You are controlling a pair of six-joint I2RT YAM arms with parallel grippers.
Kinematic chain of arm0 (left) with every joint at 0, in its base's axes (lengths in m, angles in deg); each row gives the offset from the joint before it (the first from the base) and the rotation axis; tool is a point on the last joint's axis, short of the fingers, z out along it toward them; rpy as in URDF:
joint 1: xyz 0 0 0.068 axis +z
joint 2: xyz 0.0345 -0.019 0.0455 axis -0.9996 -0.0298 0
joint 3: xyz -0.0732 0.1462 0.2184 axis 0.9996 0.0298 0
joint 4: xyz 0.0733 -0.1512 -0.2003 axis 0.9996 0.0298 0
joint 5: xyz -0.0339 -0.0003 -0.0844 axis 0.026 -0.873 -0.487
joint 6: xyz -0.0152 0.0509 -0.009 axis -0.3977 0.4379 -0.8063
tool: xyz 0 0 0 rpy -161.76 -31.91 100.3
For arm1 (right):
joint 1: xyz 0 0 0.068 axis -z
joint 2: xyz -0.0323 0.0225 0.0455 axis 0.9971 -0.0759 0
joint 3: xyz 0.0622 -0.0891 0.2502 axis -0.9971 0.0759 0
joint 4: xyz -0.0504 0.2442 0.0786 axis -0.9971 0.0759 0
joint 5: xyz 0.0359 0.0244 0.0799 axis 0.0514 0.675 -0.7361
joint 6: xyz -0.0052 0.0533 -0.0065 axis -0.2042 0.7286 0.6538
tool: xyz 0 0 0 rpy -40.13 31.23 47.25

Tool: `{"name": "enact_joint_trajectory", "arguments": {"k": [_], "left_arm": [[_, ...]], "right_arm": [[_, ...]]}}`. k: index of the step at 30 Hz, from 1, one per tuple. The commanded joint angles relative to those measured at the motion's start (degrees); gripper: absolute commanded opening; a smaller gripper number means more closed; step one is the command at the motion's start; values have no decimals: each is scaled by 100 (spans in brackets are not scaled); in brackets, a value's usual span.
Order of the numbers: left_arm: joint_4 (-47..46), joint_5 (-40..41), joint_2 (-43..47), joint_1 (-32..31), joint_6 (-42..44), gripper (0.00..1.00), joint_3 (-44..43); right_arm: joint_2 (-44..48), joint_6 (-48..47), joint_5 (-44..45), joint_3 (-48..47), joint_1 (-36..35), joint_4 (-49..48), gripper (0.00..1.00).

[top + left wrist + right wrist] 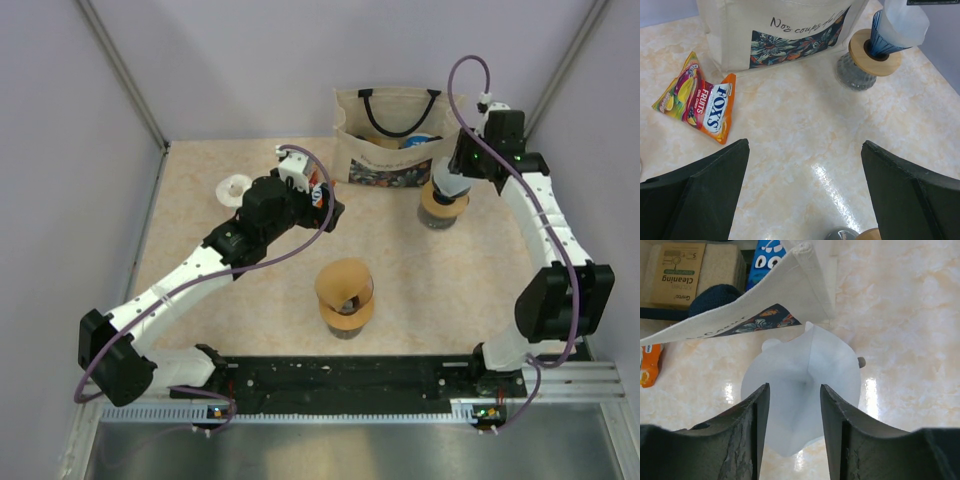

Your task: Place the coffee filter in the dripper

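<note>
Nearest the overhead lens, left arm (200, 265) and right arm (545, 230) rise from the near edge of the marbled table (450, 310). Landmark for this entry: the printed tote bag (385, 150) at the far side.

We note two glass carafes with wooden collars. The centre carafe (345, 305) stands well in front of the tote, topped with a brown paper cone. The rear carafe (855, 75) stands just in front of the tote's right end and carries the blue dripper (880, 42).

White paper filter (805, 365) sits point-down in that dripper, mouth flaring above the rim. Fully seated or only resting, we cannot tell.

Right gripper (793, 386) hovers directly above, fingers part-spread astride the cone's centre crease, we judge to keep it centred. No pinch shows, so we take the paper as not gripped.

Left gripper (805, 145) hangs empty, fingers at full spread, in front of the tote's left end, likely parked clear of the right arm's work.

FOX'S fruit packet (705, 105) lies flat just before the tote's left corner.
</note>
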Motion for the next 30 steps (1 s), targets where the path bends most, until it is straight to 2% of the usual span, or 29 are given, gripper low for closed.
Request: {"name": "enact_joint_trajectory", "arguments": {"k": [1,2,5,10,12,18,19,24,30], "left_arm": [[-141,4,132,29,11,99,-208],[-141,31,167,29,11,99,-190],[-88,320,325,28,-7,99,-112],[70,961,729,46,-208,99,125],[158,1295,887,55,-340,99,249],[729,2701,1598,108,-920,99,652],[1043,3277,1818,108,-1208,99,749],[1581,3950,2302,108,-1623,99,952],[1977,4091,2602,108,-1808,99,1005]], "right_arm": [[629,-20,418,-87,-44,-269,52],[752,58,550,18,-53,-348,59],[1340,243,998,659,-44,-795,99],[2815,1111,2175,2012,-44,-1709,99],[3431,1053,2291,2487,-44,-1956,99],[4715,1376,2712,3121,-53,-1492,99],[4987,1586,2896,3313,-53,-1274,99],[5603,1483,2705,3728,-53,-1140,99],[6000,1518,2792,3992,-44,-1201,99]]}}
